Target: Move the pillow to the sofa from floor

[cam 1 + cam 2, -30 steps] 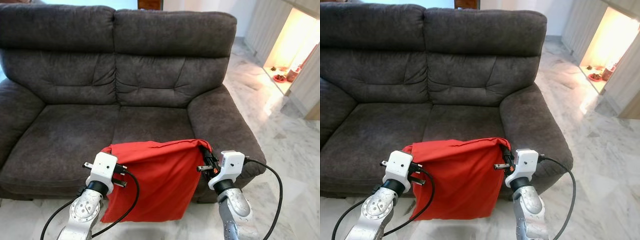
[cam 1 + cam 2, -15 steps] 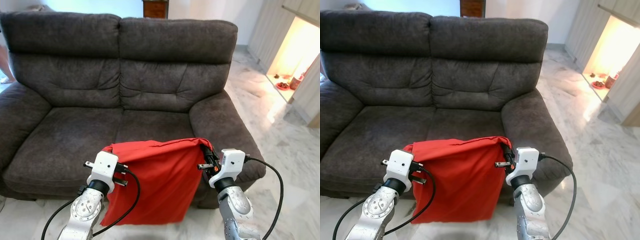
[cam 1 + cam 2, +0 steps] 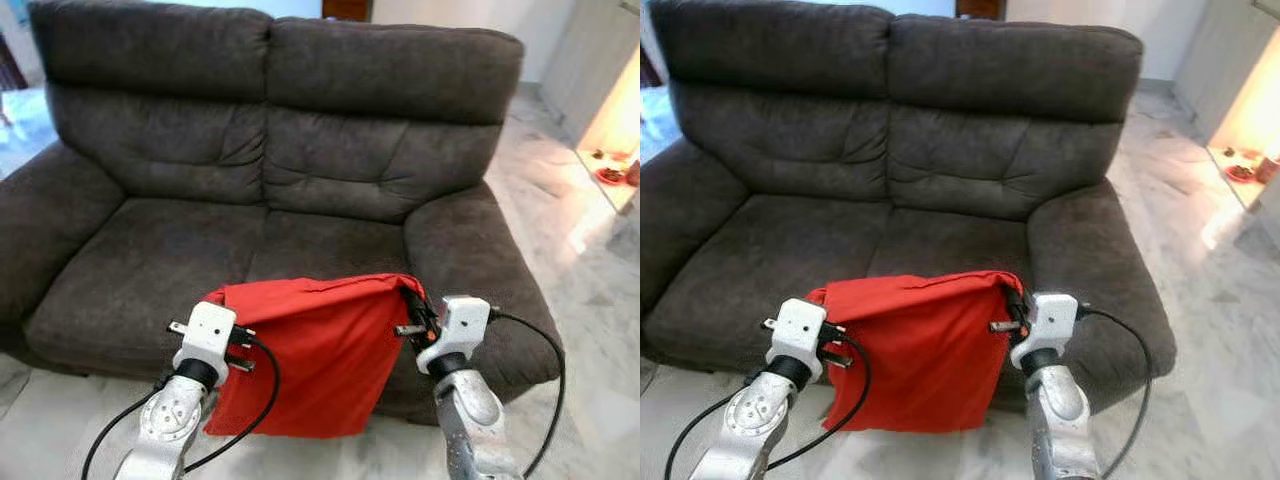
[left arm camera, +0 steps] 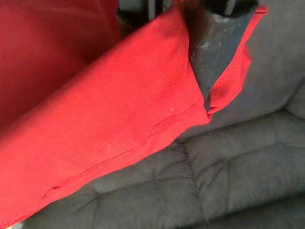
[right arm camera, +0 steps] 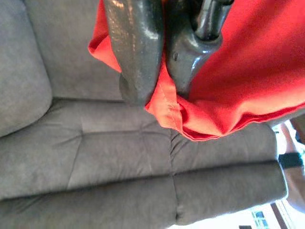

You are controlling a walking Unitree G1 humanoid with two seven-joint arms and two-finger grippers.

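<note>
Flat red fabric pillow [image 3: 315, 360] held up in the air by its two upper corners, hanging slack like a sheet in front of the seat edge of the dark grey-brown plush two-seat sofa [image 3: 300, 170], lower hem dangling over the pale marble floor [image 3: 60, 410]. Not yet resting on the seat cushions. Top edge stretched nearly level between the two arms, sagging a little in the middle.

At about 9 o'clock of the pillow, left gripper [image 3: 222, 297] at the upper left corner; in the left wrist view, one dark finger [image 4: 217, 45] wrapped by a fold of red cloth, so pinched closed on the fabric. At about 3 o'clock of the pillow, right gripper [image 3: 410, 300] at the upper right corner; in the right wrist view, two black fingers [image 5: 136, 47] pressed together with a red seam squeezed between them, so clamped on the cloth as well.

Behind the pillow, toward 12 o'clock, the sofa's two seat cushions and two back cushions, with padded armrests at 9 and 3 o'clock. Beyond the right armrest, toward 2 o'clock, a warmly lit recess [image 3: 615, 140] at floor level holding a few small items, too small to make out.
</note>
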